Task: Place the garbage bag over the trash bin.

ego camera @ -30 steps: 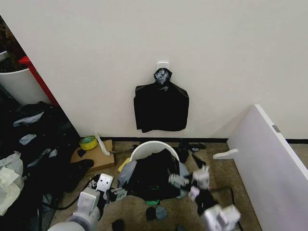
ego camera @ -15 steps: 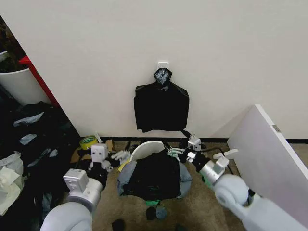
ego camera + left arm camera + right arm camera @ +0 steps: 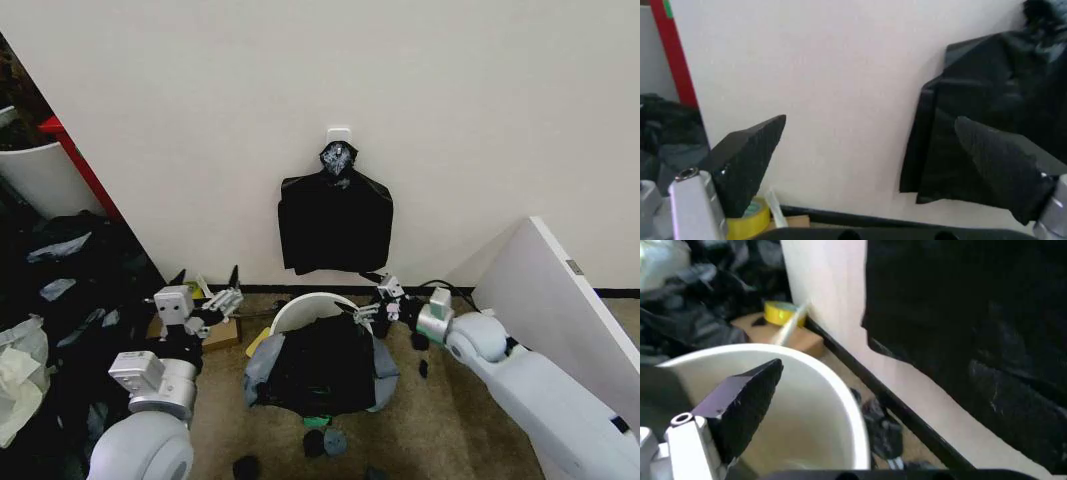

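The trash bin (image 3: 305,304) is a round white bucket standing on the floor by the wall; its far rim (image 3: 840,390) is bare. The garbage bag (image 3: 320,365), glossy and black, lies draped over the bin's near side and hangs down its front. My left gripper (image 3: 208,276) is raised to the left of the bin, apart from the bag, fingers (image 3: 747,155) spread open and empty. My right gripper (image 3: 373,300) hovers at the bin's far right rim, with one dark finger (image 3: 747,395) over the bucket's inside. It is open and holds nothing.
A flat bunch of black bags (image 3: 335,225) hangs on the wall above the bin. A yellow tape roll (image 3: 780,312) and cardboard (image 3: 218,330) lie to the left. Dark bags (image 3: 80,290) pile at far left below a white drum (image 3: 40,175). A white board (image 3: 560,340) leans at the right.
Both arms have moved from beside the bag toward the wall: the left gripper moved up and left, the right gripper down to the bin's far right rim. The bag stays draped.
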Tool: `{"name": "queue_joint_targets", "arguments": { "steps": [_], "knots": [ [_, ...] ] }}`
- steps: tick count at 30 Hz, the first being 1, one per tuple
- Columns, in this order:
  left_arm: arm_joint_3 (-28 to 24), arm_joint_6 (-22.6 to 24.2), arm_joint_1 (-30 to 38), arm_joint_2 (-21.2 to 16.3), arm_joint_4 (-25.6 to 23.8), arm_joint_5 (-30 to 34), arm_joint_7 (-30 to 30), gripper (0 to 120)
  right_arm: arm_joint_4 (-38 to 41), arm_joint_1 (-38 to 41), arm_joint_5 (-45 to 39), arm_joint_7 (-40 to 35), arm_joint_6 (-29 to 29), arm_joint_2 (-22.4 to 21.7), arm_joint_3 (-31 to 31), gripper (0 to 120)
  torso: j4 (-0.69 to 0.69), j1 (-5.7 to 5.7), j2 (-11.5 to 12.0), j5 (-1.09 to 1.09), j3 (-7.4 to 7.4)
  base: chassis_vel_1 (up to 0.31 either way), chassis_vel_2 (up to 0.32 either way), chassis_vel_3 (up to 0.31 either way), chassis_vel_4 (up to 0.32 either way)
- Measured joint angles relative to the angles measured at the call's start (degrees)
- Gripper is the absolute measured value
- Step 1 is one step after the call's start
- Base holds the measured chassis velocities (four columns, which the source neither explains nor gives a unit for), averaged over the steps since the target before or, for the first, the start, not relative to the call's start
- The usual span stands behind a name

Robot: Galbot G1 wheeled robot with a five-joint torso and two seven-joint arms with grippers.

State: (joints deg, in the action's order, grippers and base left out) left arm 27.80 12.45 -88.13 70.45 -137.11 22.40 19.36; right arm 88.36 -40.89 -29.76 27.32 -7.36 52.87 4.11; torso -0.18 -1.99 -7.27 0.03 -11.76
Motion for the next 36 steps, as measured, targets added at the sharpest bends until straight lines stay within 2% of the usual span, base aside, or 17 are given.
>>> {"name": "queue_joint_targets", "arguments": {
  "steps": [7, 16, 23, 28, 29, 36],
  "knots": [
    [-0.5, 0.1, 0.4, 0.4, 1.4, -0.3, 0.7, 100, -4.0, 6.4, 2.6, 0.6, -7.1, 2.0, 3.0, 100, 0.00, 0.00, 0.0, 0.00, 0.00, 0.000, 0.000, 0.000, 0.000],
    [-0.7, 0.3, 0.9, 1.0, 2.8, -0.5, 1.4, 100, -5.4, 7.9, 9.9, 4.7, -7.1, 3.1, 6.1, 100, -0.02, 0.00, 0.0, 0.01, 0.01, 0.000, 0.000, 0.000, 0.000],
    [-2.0, 0.5, 1.2, 1.8, 3.5, -1.2, 1.8, 100, -10.2, 10.5, 15.9, 6.7, -6.4, 5.6, 8.6, 100, 0.00, 0.00, 0.0, 0.00, 0.00, 0.000, 0.000, 0.000, 0.000],
    [-1.4, 0.5, 1.1, 1.2, 4.2, -1.2, 2.7, 100, -11.5, 10.5, 17.8, 7.8, -5.7, 5.9, 8.8, 81, -0.01, 0.00, 0.0, 0.00, 0.01, 0.000, 0.000, 0.000, 0.000],
    [-1.4, 0.5, 1.1, 1.2, 4.2, -1.2, 2.7, 100, -11.5, 10.5, 17.8, 7.8, -5.7, 5.9, 8.8, 81, -0.01, 0.00, 0.0, 0.00, 0.01, 0.000, 0.000, 0.000, 0.000],
    [-2.1, 0.5, 1.7, 1.0, 4.9, -1.0, 3.1, 100, -9.3, 8.7, 17.4, 8.1, -5.7, 5.2, 8.4, 51, -0.01, 0.00, 0.0, 0.01, 0.01, 0.000, 0.000, 0.000, 0.000]
  ]
}}
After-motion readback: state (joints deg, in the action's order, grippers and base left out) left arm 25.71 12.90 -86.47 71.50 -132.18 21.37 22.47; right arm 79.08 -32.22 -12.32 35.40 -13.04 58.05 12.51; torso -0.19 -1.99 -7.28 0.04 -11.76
